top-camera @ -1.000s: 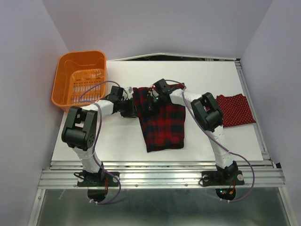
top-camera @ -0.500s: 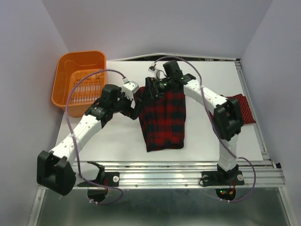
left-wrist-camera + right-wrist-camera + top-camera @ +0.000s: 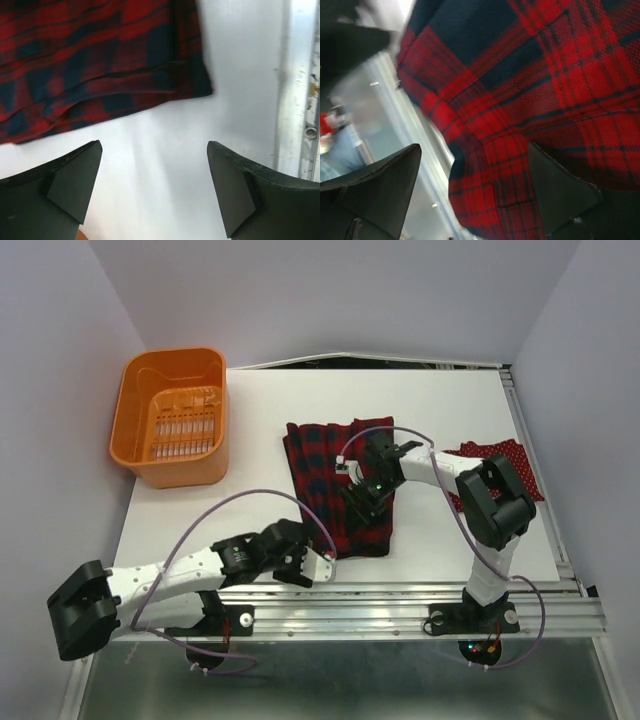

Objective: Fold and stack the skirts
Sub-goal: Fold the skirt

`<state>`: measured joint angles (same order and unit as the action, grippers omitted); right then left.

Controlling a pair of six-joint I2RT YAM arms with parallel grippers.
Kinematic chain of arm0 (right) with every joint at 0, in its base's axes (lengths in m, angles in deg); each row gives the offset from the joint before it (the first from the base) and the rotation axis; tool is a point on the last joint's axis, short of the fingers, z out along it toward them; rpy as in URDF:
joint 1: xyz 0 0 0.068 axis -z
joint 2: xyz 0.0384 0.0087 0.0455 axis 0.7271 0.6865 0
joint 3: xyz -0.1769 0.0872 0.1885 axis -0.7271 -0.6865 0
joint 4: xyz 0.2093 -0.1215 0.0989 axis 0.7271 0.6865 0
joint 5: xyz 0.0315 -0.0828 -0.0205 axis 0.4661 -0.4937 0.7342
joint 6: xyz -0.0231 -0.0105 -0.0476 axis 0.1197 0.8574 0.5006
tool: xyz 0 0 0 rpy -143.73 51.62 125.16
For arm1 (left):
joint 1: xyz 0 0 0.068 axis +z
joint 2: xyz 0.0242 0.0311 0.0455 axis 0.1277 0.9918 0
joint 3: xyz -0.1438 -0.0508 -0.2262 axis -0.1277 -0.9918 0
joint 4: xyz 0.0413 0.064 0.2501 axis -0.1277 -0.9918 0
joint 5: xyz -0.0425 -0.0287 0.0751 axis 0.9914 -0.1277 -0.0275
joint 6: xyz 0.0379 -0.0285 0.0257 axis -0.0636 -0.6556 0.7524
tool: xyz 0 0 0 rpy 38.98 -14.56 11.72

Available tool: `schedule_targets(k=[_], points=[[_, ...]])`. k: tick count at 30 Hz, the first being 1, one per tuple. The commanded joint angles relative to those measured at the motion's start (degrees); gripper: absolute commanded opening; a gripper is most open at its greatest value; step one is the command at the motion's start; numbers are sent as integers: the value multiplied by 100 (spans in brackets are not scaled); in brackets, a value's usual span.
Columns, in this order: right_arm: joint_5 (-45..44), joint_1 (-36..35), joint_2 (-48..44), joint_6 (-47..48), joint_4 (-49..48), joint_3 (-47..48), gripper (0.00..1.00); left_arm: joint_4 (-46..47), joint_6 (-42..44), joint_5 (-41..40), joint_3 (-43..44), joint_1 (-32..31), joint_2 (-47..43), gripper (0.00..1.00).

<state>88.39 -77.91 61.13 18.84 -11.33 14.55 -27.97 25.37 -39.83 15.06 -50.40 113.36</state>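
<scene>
Orange basket (image 3: 185, 472) far left on tabletop (image 3: 260, 500). Left gripper (image 3: 154, 147), jaws apart, beside plaid skirt (image 3: 320, 470) near hem. Right gripper (image 3: 474, 147) spread wide over plaid skirt. Polka-dot skirt (image 3: 527, 472) far right.

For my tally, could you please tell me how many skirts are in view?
2. The plaid skirt lies in the middle of the table; the polka-dot skirt lies near the right edge, partly hidden behind the right arm.

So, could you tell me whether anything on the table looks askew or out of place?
Nothing is spilled or damaged. The plaid skirt lies slightly crooked, its near hem layers offset in the left wrist view, and the dotted skirt sits apart at far right, not stacked.
</scene>
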Motion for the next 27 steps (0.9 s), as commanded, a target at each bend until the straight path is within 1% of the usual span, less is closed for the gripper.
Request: schedule_targets(k=[1, 3, 7, 9, 13, 18, 19, 21, 22, 24, 25, 26, 27], points=[[157, 15, 219, 396, -146, -61, 91, 1331, 632, -1039, -273, -843, 533, 98], [175, 15, 501, 396, -147, -52, 90, 1542, 658, -1127, -335, -1176, 701, 98], [254, 15, 835, 388, -155, -70, 89, 2087, 501, -1224, -309, -1530, 1307, 98], [298, 15, 949, 379, -164, -70, 89, 2342, 299, -1425, -195, -1635, 1702, 99], [359, 15, 1046, 370, -155, -70, 89, 2685, 61, -1777, 25, -1706, 2247, 98], [412, 15, 1099, 344, -147, -26, 89, 3019, -185, -2146, 218, -1715, 2627, 98], [421, 15, 1116, 352, -147, -17, 89, 3029, -255, -2165, 253, -1715, 2688, 94], [438, 15, 1125, 318, -147, 0, 89, 2977, -317, -2217, 368, -1715, 2732, 83], [438, 15, 1117, 309, -147, 9, 89, 2898, -343, -2226, 412, -1715, 2741, 69], [412, 15, 1055, 265, -147, 35, 89, 2583, -431, -2148, 517, -1715, 2680, 56], [351, 68, 1020, 247, -129, 105, 89, 2398, -458, -2069, 561, -1715, 2593, 44], [298, 68, 942, 247, -129, 167, 90, 2222, -545, -1903, 648, -1715, 2557, 37], [54, 68, 897, 264, -94, 272, 90, 1907, -615, -1823, 684, -1715, 2505, 31]])
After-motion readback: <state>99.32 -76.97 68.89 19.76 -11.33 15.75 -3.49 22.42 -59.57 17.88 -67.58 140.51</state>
